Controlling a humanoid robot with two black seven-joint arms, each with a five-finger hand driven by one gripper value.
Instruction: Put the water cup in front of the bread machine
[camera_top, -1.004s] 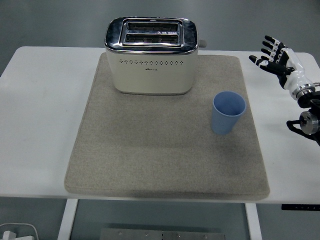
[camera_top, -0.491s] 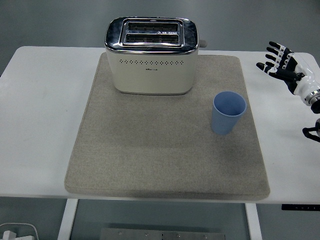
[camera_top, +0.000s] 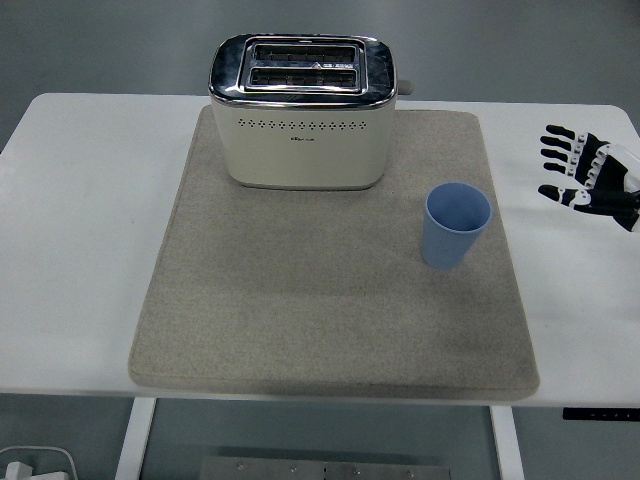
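While the water cup (camera_top: 457, 226) stands upright on the mat's (camera_top: 300, 300) right side, the right hand (camera_top: 590, 180) hovers well to its right over bare tabletop (camera_top: 80, 200), fingers (camera_top: 560, 152) spread wide, empty, pointing left toward it. Bread machine (camera_top: 302, 110) sits left of and farther back than the cup; nothing lies between. Left hand unseen.

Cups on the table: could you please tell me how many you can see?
1. The blue cup stands upright on the mat, right of and nearer than the toaster. Nothing suggests another is hidden.
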